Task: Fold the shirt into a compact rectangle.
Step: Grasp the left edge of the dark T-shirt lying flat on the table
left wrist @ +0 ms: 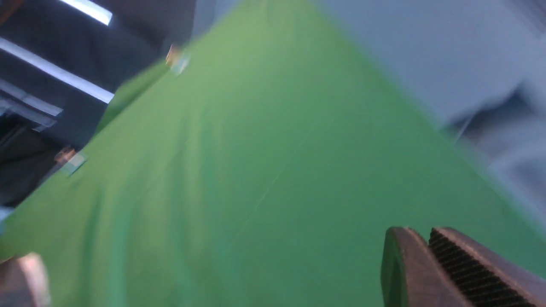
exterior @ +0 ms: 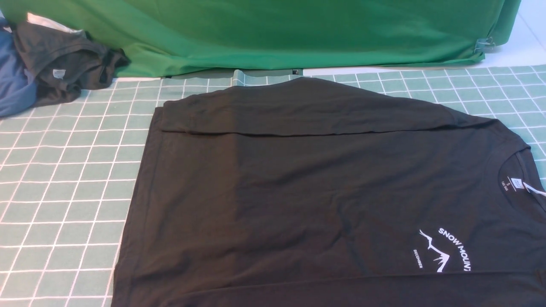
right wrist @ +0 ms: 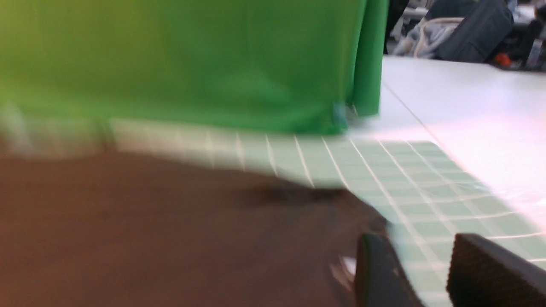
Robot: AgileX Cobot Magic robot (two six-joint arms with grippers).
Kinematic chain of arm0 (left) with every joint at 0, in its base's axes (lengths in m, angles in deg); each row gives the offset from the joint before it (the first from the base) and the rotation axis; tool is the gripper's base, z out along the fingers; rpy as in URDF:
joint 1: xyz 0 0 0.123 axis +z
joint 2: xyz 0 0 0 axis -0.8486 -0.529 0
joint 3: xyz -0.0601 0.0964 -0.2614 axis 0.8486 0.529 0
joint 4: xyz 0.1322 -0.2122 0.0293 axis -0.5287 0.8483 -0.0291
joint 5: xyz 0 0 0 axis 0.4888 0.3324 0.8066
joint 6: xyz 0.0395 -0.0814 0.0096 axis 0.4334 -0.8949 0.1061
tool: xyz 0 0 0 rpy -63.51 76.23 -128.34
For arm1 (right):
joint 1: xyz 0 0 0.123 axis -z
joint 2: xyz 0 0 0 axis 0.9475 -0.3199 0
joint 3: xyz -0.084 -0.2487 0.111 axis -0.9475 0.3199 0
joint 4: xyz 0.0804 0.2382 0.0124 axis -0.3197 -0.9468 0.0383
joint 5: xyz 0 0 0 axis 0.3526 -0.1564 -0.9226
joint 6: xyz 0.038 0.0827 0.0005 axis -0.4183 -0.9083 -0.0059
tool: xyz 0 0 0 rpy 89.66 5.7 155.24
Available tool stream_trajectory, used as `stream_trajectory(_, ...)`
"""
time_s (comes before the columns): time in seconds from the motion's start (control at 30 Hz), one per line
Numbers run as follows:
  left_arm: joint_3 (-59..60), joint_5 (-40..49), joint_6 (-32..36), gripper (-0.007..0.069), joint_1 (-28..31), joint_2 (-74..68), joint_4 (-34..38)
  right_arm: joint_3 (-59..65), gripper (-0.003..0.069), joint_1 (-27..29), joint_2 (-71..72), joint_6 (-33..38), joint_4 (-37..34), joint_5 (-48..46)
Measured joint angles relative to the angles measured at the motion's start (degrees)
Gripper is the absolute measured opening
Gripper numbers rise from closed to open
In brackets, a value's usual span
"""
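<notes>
Above the cloth, the right gripper (right wrist: 407, 260) holds its fingers apart with nothing between them, presumably waiting for a fold to take. The left gripper (left wrist: 428, 243), aimed at the green backdrop (exterior: 298, 34), has its fingers together and grips nothing, probably raised to keep out of the way. Neither shows in the front view.

Beyond them, the shirt (exterior: 298, 192) lies spread front up on the checked tablecloth (exterior: 72, 170), collar toward the robot's right. Both its long edges are turned inward, likely to narrow it before the crosswise folds. At the far left corner sit a dark grey garment (exterior: 64, 64) and a blue garment (exterior: 15, 81), seemingly set aside.

Counted: two grippers, one shirt, two other garments, one chest print (exterior: 441, 251).
</notes>
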Motion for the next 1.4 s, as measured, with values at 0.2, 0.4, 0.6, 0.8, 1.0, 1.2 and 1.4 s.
stream_trajectory(0.2,-18.57,16.93,-1.78,0.0035,0.0,-4.92,-8.32,0.0,0.0239,0.0,0.0,-23.83,-4.37,10.81)
stream_trajectory(0.4,-41.62,64.95,5.71,0.0035,0.0,-26.34,-16.28,0.0,0.0239,0.0,0.0,-27.61,-4.58,12.93)
stream_trajectory(0.6,-44.92,87.79,16.04,0.0035,0.0,-46.56,-13.02,-0.93,0.0234,-0.41,0.04,-32.68,-4.67,13.76)
stream_trajectory(0.8,-36.52,88.97,23.04,0.0003,-1.34,-57.52,-7.18,-17.77,0.0046,-7.26,-5.18,-19.15,-3.52,-9.08)
stream_trajectory(1.0,-28.54,82.96,18.01,0.0001,-11.61,-61.41,-10.49,-31.66,0.0025,-15.69,-21.02,-9.33,-3.52,-23.61)
stream_trajectory(1.2,-29.1,79.15,6.83,0.0001,-20.98,-66.66,-21.4,-35.18,0.0025,-23.07,-32.03,-6.07,-3.52,-25.27)
stream_trajectory(1.4,-29.76,76.88,7.32,0.0046,-22.13,-72.9,-19.65,-35.3,0.0027,-28.78,-37.83,-5.95,-3.52,-25.86)
